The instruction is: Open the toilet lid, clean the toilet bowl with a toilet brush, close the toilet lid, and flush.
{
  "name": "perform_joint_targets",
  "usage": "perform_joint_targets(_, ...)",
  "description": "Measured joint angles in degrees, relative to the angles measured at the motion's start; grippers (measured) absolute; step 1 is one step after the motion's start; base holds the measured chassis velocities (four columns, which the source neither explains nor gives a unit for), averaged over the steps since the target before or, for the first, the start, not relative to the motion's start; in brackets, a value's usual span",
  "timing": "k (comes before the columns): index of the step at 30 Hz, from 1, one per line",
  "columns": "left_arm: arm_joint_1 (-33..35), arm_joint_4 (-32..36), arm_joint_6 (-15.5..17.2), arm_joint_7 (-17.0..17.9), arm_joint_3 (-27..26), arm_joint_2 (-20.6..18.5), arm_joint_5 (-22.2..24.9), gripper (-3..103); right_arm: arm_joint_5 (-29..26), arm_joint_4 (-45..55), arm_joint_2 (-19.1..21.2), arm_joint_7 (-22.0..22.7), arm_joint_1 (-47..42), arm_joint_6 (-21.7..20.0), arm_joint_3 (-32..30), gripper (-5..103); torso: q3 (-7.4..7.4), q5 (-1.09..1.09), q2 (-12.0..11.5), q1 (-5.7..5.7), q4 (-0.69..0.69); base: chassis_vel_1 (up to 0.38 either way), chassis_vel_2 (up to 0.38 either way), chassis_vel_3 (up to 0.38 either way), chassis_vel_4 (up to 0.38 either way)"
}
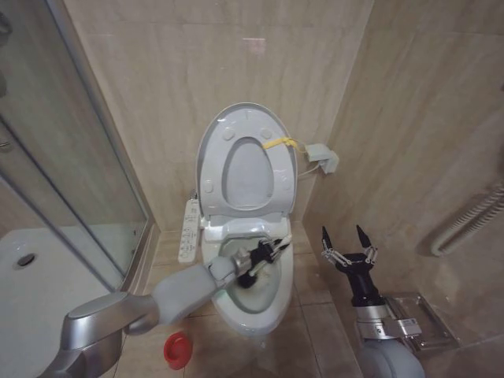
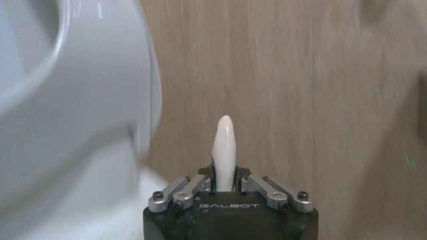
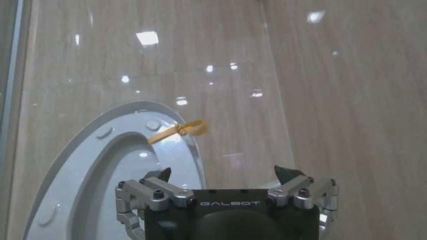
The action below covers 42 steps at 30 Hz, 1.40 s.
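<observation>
Already the large glossy white oval plastic toilet lid (image 1: pixel 246 161) stands raised against the beige tiled wall (image 1: pixel 157 71), its yellow strap (image 1: pixel 280 143) at the rim, so the opening step looks done. The left gripper (image 1: pixel 268 253) reaches over the white ceramic toilet bowl (image 1: pixel 260 303), clamped on the whitish handle of the slim toilet brush (image 2: pixel 224 150), whose dark head points down into the basin. Scrubbing appears to be the step in hand. The right gripper (image 1: pixel 347 242) waits beside the bowl, fingers spread wide and empty. A small red holder cup (image 1: pixel 177 349) sits on the floor. Closing the lid and flushing remain.
</observation>
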State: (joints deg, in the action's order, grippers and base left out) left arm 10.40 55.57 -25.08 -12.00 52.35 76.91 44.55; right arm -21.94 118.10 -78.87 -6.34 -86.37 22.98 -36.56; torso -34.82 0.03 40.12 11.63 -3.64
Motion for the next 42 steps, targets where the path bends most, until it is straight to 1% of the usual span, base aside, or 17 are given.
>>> perform_joint_targets(1, 0.0, 0.0, 0.0, 0.0, 0.0, 0.0, 0.0, 19, 0.0, 0.0, 0.0, 0.0, 0.0, 0.0, 0.0, 100, 0.0, 0.0, 0.0, 0.0, 0.0, 0.0, 0.0, 0.0, 0.0)
perform_joint_targets(3, -0.18, 2.81, 0.5, 1.04, -1.02, 1.07, 1.16, 19, 0.04, -0.01, -0.33, 0.0, 0.02, 0.01, -0.11, 100, 0.02, -0.03, 0.01, -0.01, -0.13, 0.0, 0.0, 0.0, 0.0)
perform_joint_targets(4, 0.08, 3.17, 0.51, 1.1, -1.01, 0.88, 1.29, 19, 0.04, 0.02, -0.37, 0.0, -0.02, 0.01, -0.18, 100, 0.02, -0.02, 0.01, 0.0, -0.14, 0.0, 0.0, 0.0, 0.0)
perform_joint_targets(6, 1.88, 1.9, 0.06, 0.69, -0.63, -0.55, 0.7, 19, 0.03, 0.3, -0.38, 0.01, -0.25, 0.02, -0.37, 100, 0.01, 0.0, 0.0, 0.0, -0.12, -0.062, -0.054, -0.019, -0.03)
perform_joint_targets(9, 4.19, -5.09, -2.87, -1.73, -1.11, -0.99, -2.22, 19, 0.01, 0.75, -0.32, 0.01, -0.6, 0.02, -0.5, 100, 0.0, 0.0, 0.0, 0.0, 0.04, -0.003, -0.024, 0.0, 0.017)
perform_joint_targets(10, 4.15, -6.45, -3.5, -2.1, -1.72, -0.27, -2.71, 19, 0.04, 0.79, -0.44, -0.01, -0.59, 0.02, -0.55, 100, 0.02, -0.03, 0.01, -0.01, 0.0, 0.062, 0.037, 0.018, 0.041)
perform_joint_targets(15, 2.64, -1.96, -1.2, -0.36, -1.59, 0.63, -0.9, 19, 0.09, 0.9, -1.1, 0.0, -0.64, 0.01, -0.65, 100, -0.01, 0.0, -0.01, 0.01, -0.01, 0.025, 0.013, 0.008, 0.016)
perform_joint_targets(17, 2.05, 1.31, -0.36, 0.9, -1.12, 0.69, 0.54, 19, 0.28, 1.26, -1.38, -0.02, -0.94, 0.01, -0.74, 100, 0.02, -0.02, 0.01, -0.01, -0.13, 0.0, 0.0, 0.0, 0.0)
perform_joint_targets(20, 3.91, -0.71, -0.84, 0.66, -1.12, -0.4, 0.19, 19, 0.36, 1.96, -1.61, -0.02, -1.65, 0.01, -0.86, 100, 0.0, 0.0, 0.0, 0.0, -0.08, 0.0, 0.0, 0.0, 0.0)
perform_joint_targets(22, 5.43, -5.13, -2.72, -0.69, -2.29, -0.44, -1.65, 19, 0.43, 2.4, -1.63, -0.06, -2.15, 0.03, -0.97, 100, 0.0, 0.0, 0.0, -0.01, 0.02, 0.0, 0.0, 0.0, 0.0)
perform_joint_targets(26, 5.62, -6.55, -3.5, -1.04, -3.48, 0.65, -2.34, 19, 0.49, 2.79, -1.63, -0.15, -2.47, 0.07, -1.24, 100, 0.02, -0.03, 0.01, -0.02, 0.0, 0.054, 0.026, 0.022, 0.031)
perform_joint_targets(27, 4.52, -3.36, -2.1, 0.05, -3.59, 1.52, -1.12, 19, 0.48, 2.91, -1.74, -0.15, -2.6, 0.06, -1.57, 100, -0.01, 0.01, -0.01, 0.01, 0.01, 0.0, 0.0, 0.0, 0.0)
perform_joint_targets(30, 3.73, -1.45, -1.75, 0.41, -3.57, 2.14, -0.41, 19, 0.48, 3.11, -1.77, -0.16, -2.81, 0.07, -1.74, 100, 0.01, -0.04, 0.0, -0.01, -0.12, 0.0, 0.0, 0.0, 0.0)
perform_joint_targets(37, 4.33, -11.29, -4.96, -2.98, -3.79, 2.94, -2.85, 19, 0.49, 3.87, -1.94, -0.44, -3.28, 0.06, -1.7, 100, 0.01, -0.01, 0.0, -0.01, 0.01, 0.0, 0.0, 0.0, 0.0)
perform_joint_targets(40, 3.02, -8.6, -3.57, -2.26, -3.87, 3.46, -1.51, 19, 0.49, 3.73, -1.93, -0.45, -3.12, 0.04, -1.74, 100, -0.02, 0.01, -0.01, 0.01, 0.04, 0.0, 0.0, 0.0, 0.0)
perform_joint_targets(41, 1.91, -5.41, -2.45, -1.37, -3.71, 3.81, 0.04, 19, 0.49, 3.55, -1.93, -0.45, -2.94, 0.03, -1.78, 100, 0.01, -0.01, 0.0, 0.0, -0.07, 0.0, 0.0, 0.0, 0.0)
perform_joint_targets(42, 1.91, -5.41, -2.45, -1.37, -3.71, 3.81, 0.04, 19, 0.49, 3.55, -1.93, -0.45, -2.94, 0.03, -1.78, 100, 0.01, -0.01, 0.0, 0.0, -0.07, 0.0, 0.0, 0.0, 0.0)
